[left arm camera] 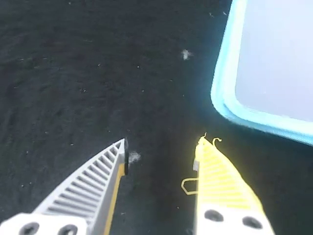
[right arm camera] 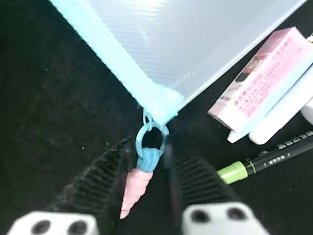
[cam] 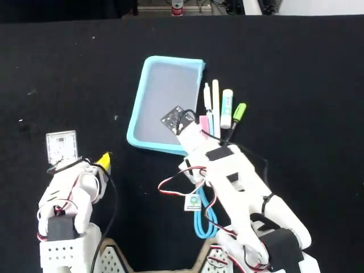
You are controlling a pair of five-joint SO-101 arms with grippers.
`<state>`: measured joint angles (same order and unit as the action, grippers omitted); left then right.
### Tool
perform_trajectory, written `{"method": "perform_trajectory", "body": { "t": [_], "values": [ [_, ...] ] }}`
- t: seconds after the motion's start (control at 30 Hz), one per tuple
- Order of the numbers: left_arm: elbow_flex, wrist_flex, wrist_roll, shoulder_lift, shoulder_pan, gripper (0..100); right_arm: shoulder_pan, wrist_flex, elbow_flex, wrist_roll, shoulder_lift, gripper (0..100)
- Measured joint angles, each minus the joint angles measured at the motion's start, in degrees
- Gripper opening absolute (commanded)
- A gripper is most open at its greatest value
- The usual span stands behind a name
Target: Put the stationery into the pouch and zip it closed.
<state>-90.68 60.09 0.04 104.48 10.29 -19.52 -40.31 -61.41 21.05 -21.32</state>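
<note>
Barely begun: the stationery (cam: 219, 108) lies on the table (cam: 296, 68) just beside the pouch (cam: 165, 96), mid-table. Right gripper (right arm camera: 148, 145) pinches narrow on the zip pull (right arm camera: 138, 183); left gripper (left arm camera: 163, 147) is part open, empty, near the front edge.

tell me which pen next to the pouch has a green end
The black-barrelled marker, farthest from the pouch; the other pens in the row are white.
</note>
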Motion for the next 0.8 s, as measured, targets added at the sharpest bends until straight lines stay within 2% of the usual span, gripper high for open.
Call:
{"method": "perform_trajectory", "body": {
  "t": [0.2, 0.37, 0.57, 0.8],
  "values": [
    [0.0, 0.0, -1.1, 0.0, -0.3, 23, 0.4, 0.0, 0.0, 0.1, 0.0, 1.1],
    [0.0, 0.0, -1.1, 0.0, -0.3, 23, 4.0, -0.7, 0.1, -1.0, 0.0, 1.6],
    [0.0, 0.0, -1.1, 0.0, -0.3, 23, 4.7, -7.3, 2.7, -6.0, 0.0, 14.2],
    [0.0, 0.0, -1.1, 0.0, -0.3, 23, 4.9, -5.3, 1.8, -6.7, 0.0, 12.4]
  ]
}}
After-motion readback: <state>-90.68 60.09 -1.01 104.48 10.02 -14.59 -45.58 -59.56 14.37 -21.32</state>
